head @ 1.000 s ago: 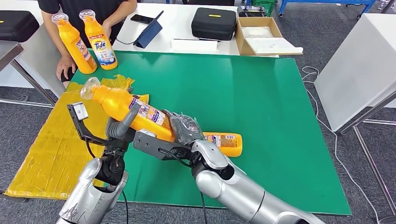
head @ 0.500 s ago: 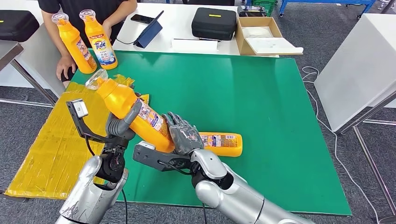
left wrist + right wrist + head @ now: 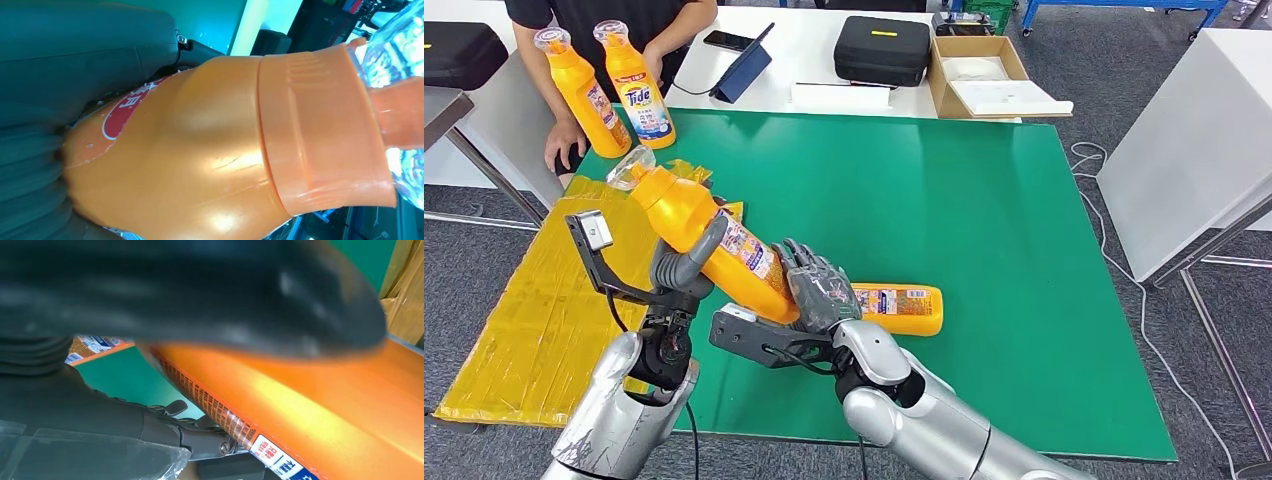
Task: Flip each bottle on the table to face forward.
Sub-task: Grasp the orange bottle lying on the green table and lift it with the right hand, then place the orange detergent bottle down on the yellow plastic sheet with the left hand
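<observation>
Standing bottles [image 3: 609,88]: two stood upright at the table's [image 3: 984,250] far-left corner, just beside a person's hand [image 3: 564,140].
Left hand [image 3: 686,268]: you had it wrapped around the held bottle [image 3: 709,240] near its middle — tilted, cap toward the far-left corner, above the near-left part.
Right hand [image 3: 819,290]: fingers open against that bottle's lower end.
Lying bottle [image 3: 902,306]: flat near the table's middle, not yet turned.
Risk: with two hands on a slick, tilted bottle, uneven release could let it slip — or knock the lying one.
</observation>
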### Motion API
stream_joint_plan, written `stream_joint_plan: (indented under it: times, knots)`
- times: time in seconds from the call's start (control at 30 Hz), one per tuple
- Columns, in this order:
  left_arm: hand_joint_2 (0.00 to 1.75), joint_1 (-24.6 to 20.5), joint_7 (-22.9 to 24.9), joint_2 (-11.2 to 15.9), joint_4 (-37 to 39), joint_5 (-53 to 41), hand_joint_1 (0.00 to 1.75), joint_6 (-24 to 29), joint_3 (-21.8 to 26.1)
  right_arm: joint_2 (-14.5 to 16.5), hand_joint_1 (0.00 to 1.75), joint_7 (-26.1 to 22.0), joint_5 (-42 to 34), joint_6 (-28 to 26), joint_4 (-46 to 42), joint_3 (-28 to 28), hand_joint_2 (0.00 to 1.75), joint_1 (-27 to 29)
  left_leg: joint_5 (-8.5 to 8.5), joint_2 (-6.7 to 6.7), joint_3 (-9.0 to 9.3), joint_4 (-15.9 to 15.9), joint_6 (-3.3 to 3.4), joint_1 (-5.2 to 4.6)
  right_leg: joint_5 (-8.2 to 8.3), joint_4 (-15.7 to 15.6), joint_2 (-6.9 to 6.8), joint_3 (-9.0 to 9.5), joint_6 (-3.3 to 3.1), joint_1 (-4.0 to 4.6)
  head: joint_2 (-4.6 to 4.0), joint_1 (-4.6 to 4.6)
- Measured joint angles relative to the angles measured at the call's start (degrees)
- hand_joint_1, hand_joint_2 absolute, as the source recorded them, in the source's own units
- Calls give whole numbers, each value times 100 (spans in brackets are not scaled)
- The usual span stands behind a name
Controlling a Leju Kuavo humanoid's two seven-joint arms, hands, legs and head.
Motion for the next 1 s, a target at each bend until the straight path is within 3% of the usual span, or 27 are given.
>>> stream_joint_plan:
  times: [0.23, 0.37, 0.83, 1.0]
  knots:
    - [175, 5, -2, -1, -3, -17, 175, 1, 14, -38, 0, -75, 180, -109, -61, -92, 0, 73, 0, -1, 0, 0, 0, 0, 0, 0, 0, 0, 0, 0, 0, 0]
    - [175, 45, -55, 0, -42, -36, 175, -4, 127, -251, 0, -155, 403, -280, -453, -389, 0, 292, 0, -3, -3, 0, 0, -1, 0, 0, -1, 1, 0, 0, 0, 1]
    - [175, 399, -228, 79, -222, -49, 175, -48, 440, -1005, 0, -657, 1065, -614, -2874, -2901, 0, 1456, -2, -6, -4, 1, 2, -9, 0, -3, -3, 0, 1, -2, 0, 0]
    - [175, 435, -253, 91, -239, -77, 175, -49, 476, -1095, 0, -744, 1108, -633, -3225, -3303, 0, 1763, -2, -6, -1, 1, 2, -9, 0, -4, -3, -4, 1, -2, 0, -1]
